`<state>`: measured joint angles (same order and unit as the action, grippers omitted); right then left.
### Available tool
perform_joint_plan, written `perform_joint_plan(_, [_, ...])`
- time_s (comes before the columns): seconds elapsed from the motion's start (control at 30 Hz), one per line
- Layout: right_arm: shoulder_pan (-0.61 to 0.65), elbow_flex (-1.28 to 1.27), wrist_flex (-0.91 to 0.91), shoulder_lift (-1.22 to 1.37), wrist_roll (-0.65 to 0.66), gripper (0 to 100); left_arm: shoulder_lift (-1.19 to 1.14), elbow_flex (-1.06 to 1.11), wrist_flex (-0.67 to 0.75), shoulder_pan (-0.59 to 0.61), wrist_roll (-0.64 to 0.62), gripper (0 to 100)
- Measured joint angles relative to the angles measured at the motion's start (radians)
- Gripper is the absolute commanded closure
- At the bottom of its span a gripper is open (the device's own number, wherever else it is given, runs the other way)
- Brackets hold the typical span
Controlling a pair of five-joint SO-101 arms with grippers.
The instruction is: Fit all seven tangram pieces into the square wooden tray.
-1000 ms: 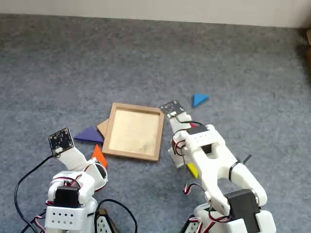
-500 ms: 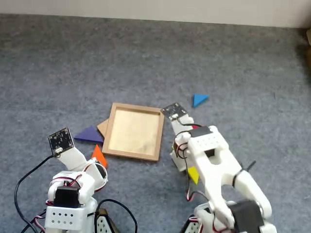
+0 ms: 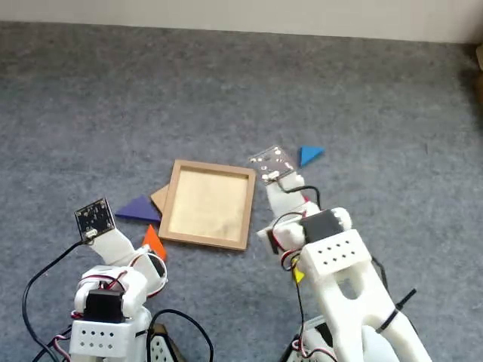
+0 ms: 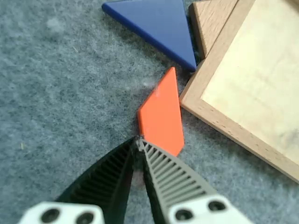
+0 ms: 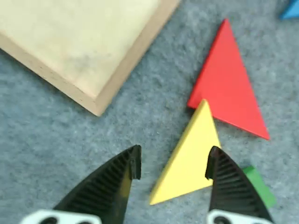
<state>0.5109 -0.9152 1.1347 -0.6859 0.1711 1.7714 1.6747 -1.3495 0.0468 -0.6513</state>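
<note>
One yellow triangle [image 5: 189, 158] lies between right gripper [image 5: 174, 162] jaws.

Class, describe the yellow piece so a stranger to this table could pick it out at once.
Start at the square wooden tray on the grey carpet and go to the side where the right tool hangs open. Three pieces cluster there: red triangle, yellow triangle, green piece. Yours is the yellow triangle, smaller than the red one, its tip against the red one's edge.

The right gripper [image 5: 174, 161] hides most of the green piece [image 5: 258, 185]; the edge crops the light-blue piece [image 5: 290, 11].
</note>
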Motion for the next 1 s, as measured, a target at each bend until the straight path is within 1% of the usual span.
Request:
perform_joint_plan(0.1, [0.051,0.048,0.0,0.0,-0.063,77.9,0.0,0.0,0.0,0.0,0.0,99])
perform_joint_plan(0.23, [0.052,0.078,0.0,0.0,-0.129,77.6,0.0,0.0,0.0,0.0,0.0,99])
perform_joint_plan(0.3, [0.052,0.077,0.0,0.0,-0.158,74.4,0.0,0.0,0.0,0.0,0.0,99])
perform_joint_plan(0.4, [0.029,0.031,0.0,-0.002,-0.204,66.6,0.0,0.0,0.0,0.0,0.0,99])
perform_joint_plan(0.5, [-0.003,-0.018,0.0,0.008,-0.241,64.8,0.002,0.0,0.0,0.0,0.0,99])
perform_joint_plan(0.63, [-0.051,-0.055,-0.003,0.075,-0.258,64.8,0.002,0.0,0.0,0.0,0.0,99])
perform_joint_plan(0.8, [-0.112,-0.115,-0.118,0.169,-0.259,64.8,0.002,0.0,0.0,0.0,0.0,99])
perform_joint_plan(0.87, [-0.115,-0.123,-0.157,0.209,-0.259,64.8,0.002,0.0,0.0,0.0,0.0,99])
perform_joint_plan(1.0, [-0.118,-0.123,-0.178,0.276,-0.259,64.8,0.002,0.0,0.0,0.0,0.0,99])
